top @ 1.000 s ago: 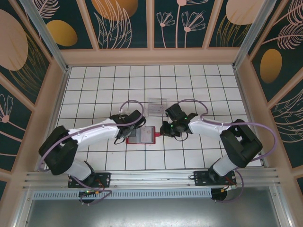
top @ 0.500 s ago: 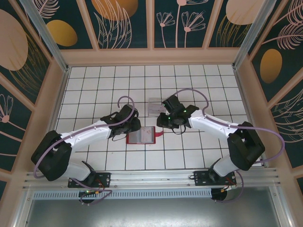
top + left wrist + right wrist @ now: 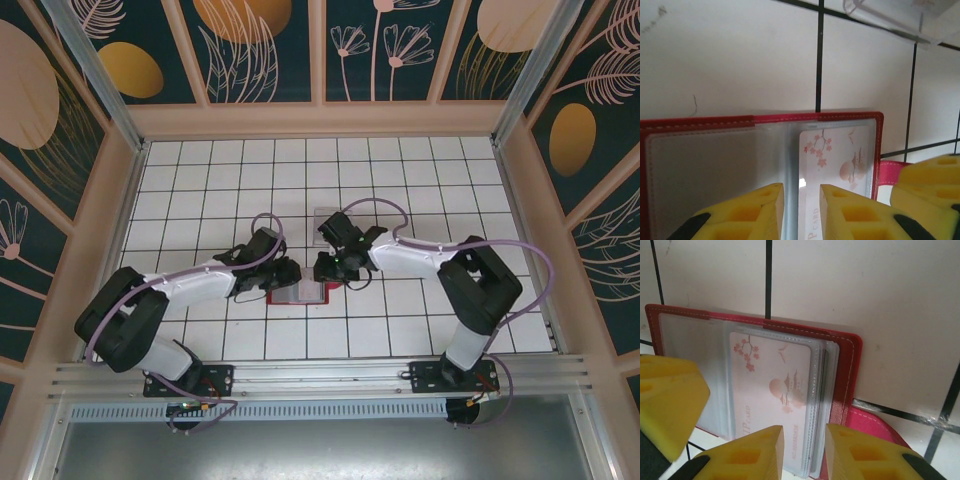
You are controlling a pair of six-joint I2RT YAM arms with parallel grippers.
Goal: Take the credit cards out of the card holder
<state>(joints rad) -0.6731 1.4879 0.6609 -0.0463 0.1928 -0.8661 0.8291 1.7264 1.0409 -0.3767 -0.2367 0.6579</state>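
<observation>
Left gripper point(image 3: 801, 192): yellow fingers point(image 3: 755, 205) narrowly parted, tips over centre fold of clear sleeves. Cannot tell whether sleeve is pinched.
Right gripper point(image 3: 805, 436): yellow fingers point(image 3: 752, 450) narrowly parted, tips at near edge of sleeve stack. Cannot tell whether anything is grasped.
Card holder point(image 3: 846, 360): red, lying open and flat on white tiled table point(image 3: 400, 330), between both grippers.
Credit card point(image 3: 772, 385): pale, blossom print, inside clear sleeve on tab side.
Red tab point(image 3: 872, 430): projects from holder edge.
Clear plastic stand point(image 3: 330, 222): just beyond holder.

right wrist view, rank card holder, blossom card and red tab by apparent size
1. card holder
2. blossom card
3. red tab, partly hidden by the right gripper
</observation>
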